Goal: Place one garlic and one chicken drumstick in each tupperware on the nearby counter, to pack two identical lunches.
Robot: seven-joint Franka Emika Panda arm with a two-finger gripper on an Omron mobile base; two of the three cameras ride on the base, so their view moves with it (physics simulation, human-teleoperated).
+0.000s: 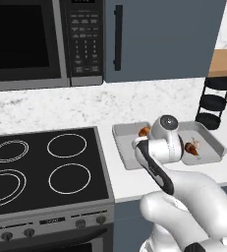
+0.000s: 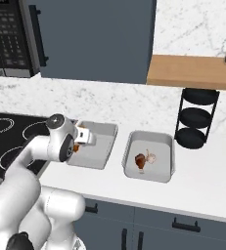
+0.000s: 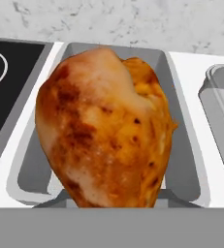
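A chicken drumstick (image 3: 106, 128) is being held in the closed end effector (image 2: 81, 137) above the left tupperware (image 2: 103, 141); beside that tupperware, another drumstick (image 2: 140, 161) is lying in the right tupperware (image 2: 159, 141).

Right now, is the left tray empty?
Empty: the left tray shows bare floor; the claw holds the drumstick above it.

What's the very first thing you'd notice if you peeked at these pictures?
A big browned chicken drumstick looms right in front of the hand camera, held in the shut gripper over the grey tupperware next to the stove. The second tupperware, further from the stove on the white counter, already has a drumstick and a garlic inside.
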